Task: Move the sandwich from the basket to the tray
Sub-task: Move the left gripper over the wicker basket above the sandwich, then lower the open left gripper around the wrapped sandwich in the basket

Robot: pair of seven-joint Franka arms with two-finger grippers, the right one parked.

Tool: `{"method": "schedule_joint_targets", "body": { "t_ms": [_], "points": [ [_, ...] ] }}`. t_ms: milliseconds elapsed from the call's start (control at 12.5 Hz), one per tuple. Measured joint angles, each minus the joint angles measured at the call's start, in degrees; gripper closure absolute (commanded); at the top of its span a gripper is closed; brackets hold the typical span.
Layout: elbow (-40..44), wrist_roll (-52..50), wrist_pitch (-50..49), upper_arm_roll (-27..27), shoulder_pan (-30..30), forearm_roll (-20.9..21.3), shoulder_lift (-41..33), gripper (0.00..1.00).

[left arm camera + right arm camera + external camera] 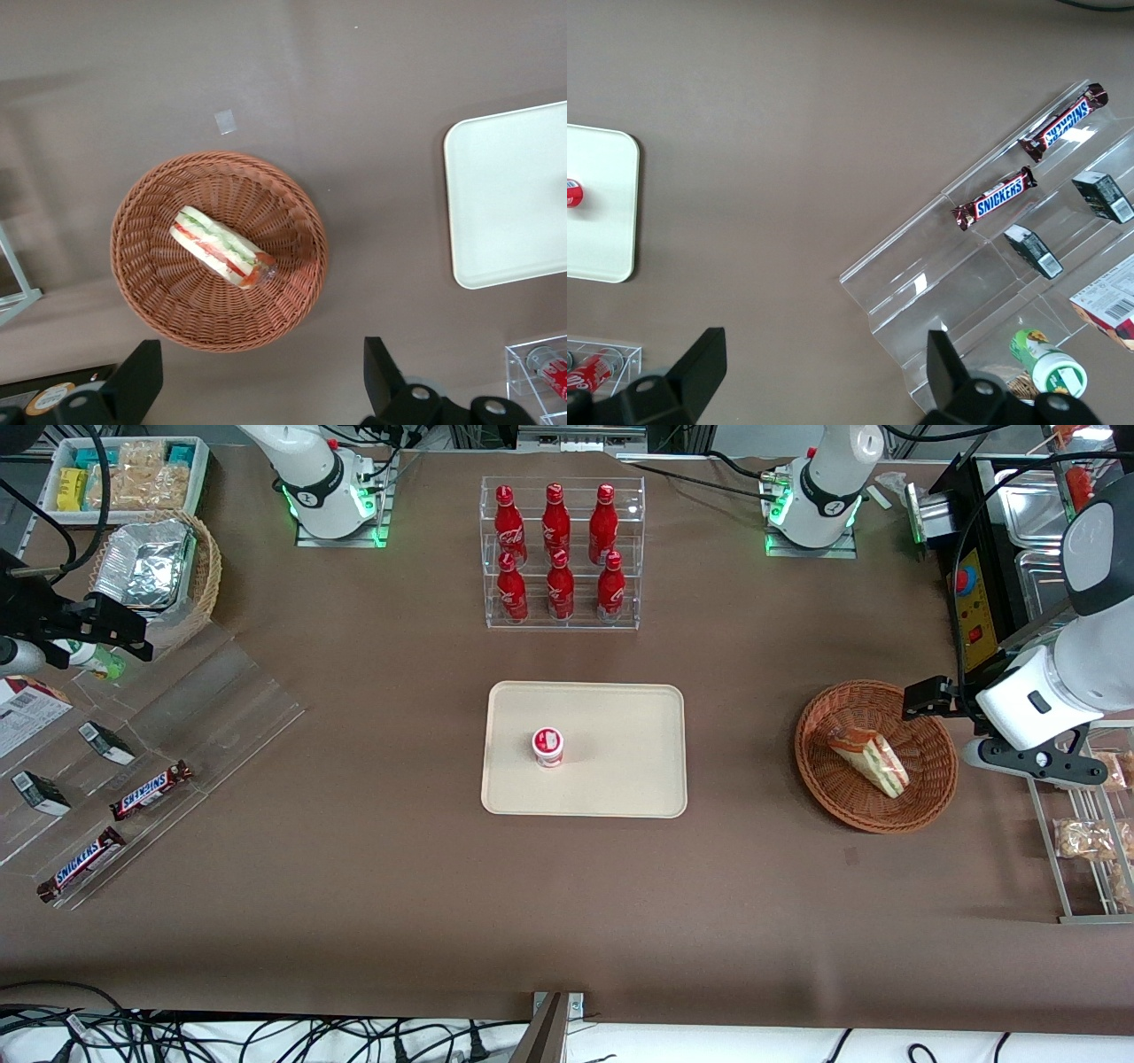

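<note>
Lying toward the parked arm's end of the brown table [354, 886], a clear stepped stand [168, 735] holds two Snickers bars [151, 790] and small dark boxes. A tan basket of foil containers [155, 571] and a white bin of snacks [124, 474] sit farther from the front camera than the stand. At the middle of the table a clear rack holds six red bottles [558, 549]. Nearer the front camera than the rack lies the cream tray [620, 779], with a small red-and-white cup [547, 746] standing on it. Toward the working arm's end sits the round reddish-brown basket [833, 788]. The wrapped sandwich [870, 758] lies in the basket, on its side, its green and red filling showing. The gripper [257, 376] hangs in the air above the basket's edge, holding nothing. Its two dark fingers [133, 376] are spread wide apart, and in the wrist view the sandwich [221, 247] lies well clear of both fingertips, not between them. Snack bags rest on a metal rack [1094, 841] beside the basket.
</note>
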Motion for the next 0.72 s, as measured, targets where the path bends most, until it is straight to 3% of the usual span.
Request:
{"method": "schedule_joint_targets", "body": {
  "t_ms": [399, 717],
  "points": [
    [-0.02, -2.15, -0.06, 0.19, 3.35, 2.44, 2.52, 0.0],
    [-0.31, -14.92, 2.56, 0.04, 5.73, 2.98, 6.34, 0.0]
  ]
}}
